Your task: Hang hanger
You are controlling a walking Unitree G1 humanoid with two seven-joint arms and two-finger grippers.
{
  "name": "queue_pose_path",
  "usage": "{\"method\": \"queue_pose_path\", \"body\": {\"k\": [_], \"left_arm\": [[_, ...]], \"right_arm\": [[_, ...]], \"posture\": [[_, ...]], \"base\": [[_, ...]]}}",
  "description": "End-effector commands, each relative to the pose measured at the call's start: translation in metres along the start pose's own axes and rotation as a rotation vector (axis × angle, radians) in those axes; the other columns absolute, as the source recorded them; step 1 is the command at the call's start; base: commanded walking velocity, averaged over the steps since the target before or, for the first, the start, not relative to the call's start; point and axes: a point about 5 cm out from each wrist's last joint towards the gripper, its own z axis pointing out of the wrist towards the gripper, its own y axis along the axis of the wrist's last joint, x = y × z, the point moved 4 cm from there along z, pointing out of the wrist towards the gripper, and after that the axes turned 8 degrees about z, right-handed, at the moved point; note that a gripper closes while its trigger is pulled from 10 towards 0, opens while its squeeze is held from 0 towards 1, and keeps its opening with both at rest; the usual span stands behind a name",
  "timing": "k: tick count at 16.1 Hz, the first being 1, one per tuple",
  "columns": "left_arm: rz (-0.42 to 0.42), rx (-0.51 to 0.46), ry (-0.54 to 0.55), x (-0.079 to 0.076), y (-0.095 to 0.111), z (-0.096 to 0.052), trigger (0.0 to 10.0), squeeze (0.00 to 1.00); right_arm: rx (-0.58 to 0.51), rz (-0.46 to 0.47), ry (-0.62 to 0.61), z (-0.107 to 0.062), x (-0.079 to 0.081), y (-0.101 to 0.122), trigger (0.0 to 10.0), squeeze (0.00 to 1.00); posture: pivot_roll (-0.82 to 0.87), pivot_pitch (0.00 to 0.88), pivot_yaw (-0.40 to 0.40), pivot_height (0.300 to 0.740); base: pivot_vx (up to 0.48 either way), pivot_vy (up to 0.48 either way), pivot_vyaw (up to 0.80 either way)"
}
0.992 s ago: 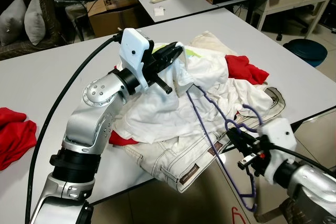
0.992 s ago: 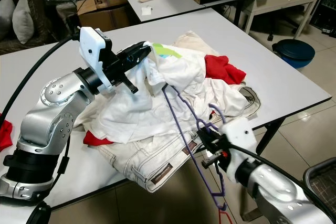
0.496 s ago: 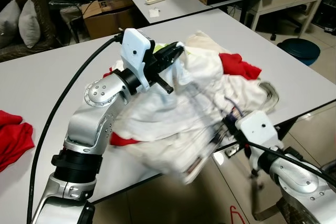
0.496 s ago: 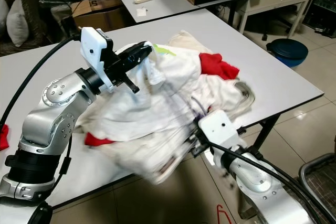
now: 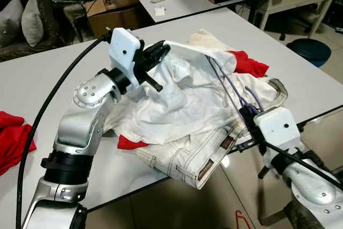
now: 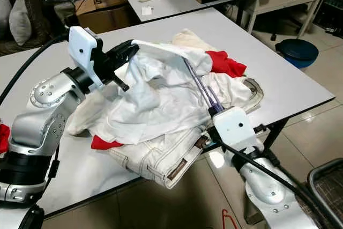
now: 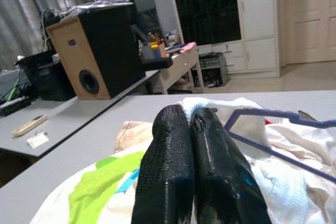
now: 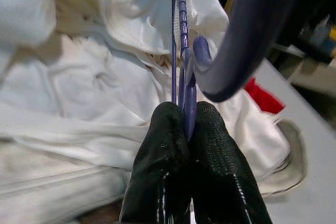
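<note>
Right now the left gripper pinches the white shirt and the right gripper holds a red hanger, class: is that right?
Not quite. The hanger is purple, not red, as the right wrist view shows. The rest stands: the left gripper pinches the white shirt, and the right gripper holds the hanger.
</note>
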Motion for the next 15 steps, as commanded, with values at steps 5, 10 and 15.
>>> {"method": "queue_pose_path", "body": {"k": [5, 10, 15], "left_arm": [[-0.068, -0.152, -0.041, -0.014, 0.024, -0.001, 0.0, 0.0], [-0.1, -0.196, -0.025, -0.013, 0.033, 0.002, 0.0, 0.0], [-0.124, -0.234, -0.081, -0.022, 0.041, 0.0, 0.0, 0.0]], "right_arm": [[-0.012, 0.41, 0.105, 0.0, 0.005, 0.005, 10.0, 0.0], [0.181, 0.203, 0.293, -0.006, 0.021, -0.021, 10.0, 0.0], [0.163, 0.265, 0.167, 0.007, 0.001, -0.02, 10.0, 0.0]], "posture": [[-0.06, 0.014, 0.118, 0.74], [-0.05, 0.008, 0.111, 0.74], [-0.05, 0.007, 0.112, 0.74]], "base": [[0.0, 0.0, 0.0], [0.0, 0.0, 0.0], [0.0, 0.0, 0.0]]}}
